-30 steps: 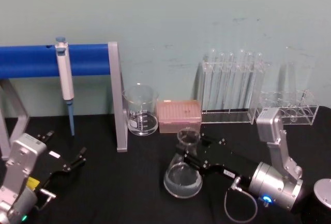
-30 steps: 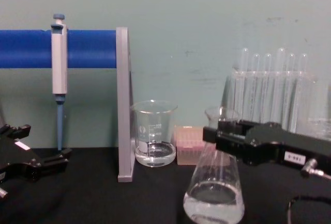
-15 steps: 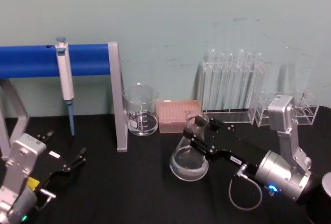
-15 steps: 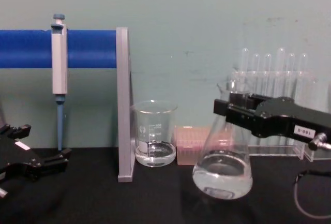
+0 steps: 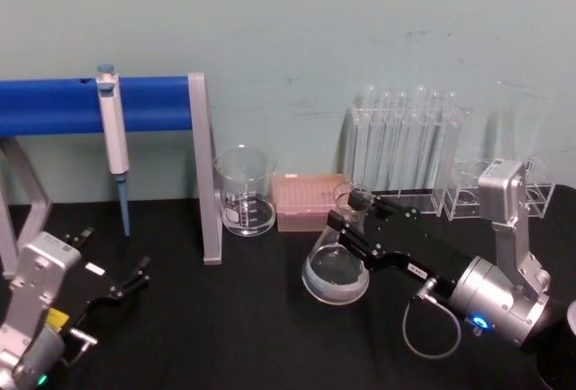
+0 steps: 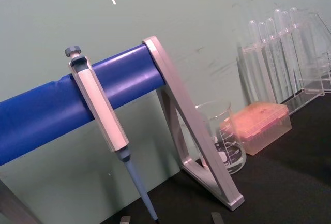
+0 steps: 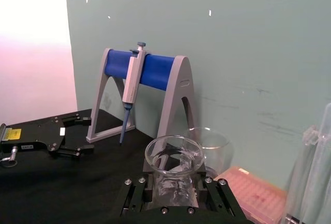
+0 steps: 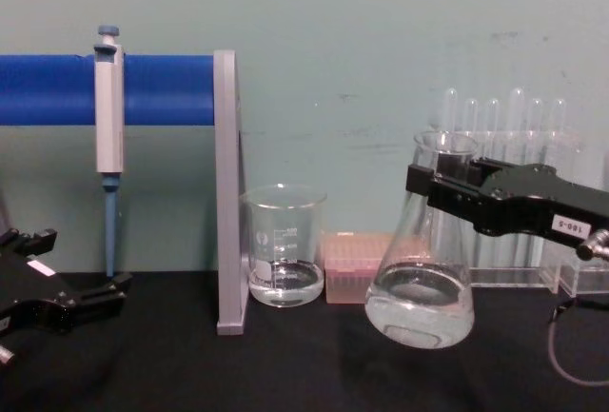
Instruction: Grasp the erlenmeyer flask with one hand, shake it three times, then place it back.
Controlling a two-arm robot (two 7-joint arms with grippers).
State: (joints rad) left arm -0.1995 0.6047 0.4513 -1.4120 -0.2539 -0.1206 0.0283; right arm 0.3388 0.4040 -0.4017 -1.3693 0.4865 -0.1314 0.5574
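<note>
A small white label (image 8: 555,225) on the black right gripper (image 8: 433,189) carries a short printed number, too small to read for certain. The squat clear glass beaker (image 8: 282,245) bears white graduation print that is also illegible.

Pale green scuffed wall (image 5: 288,30), black tabletop (image 5: 234,327), bright glare (image 7: 31,32), perhaps a window

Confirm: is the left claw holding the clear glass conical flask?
No, the right claw is clamped on the neck of the clear glass conical flask, while the left claw rests open far off on the robot's left.
</note>
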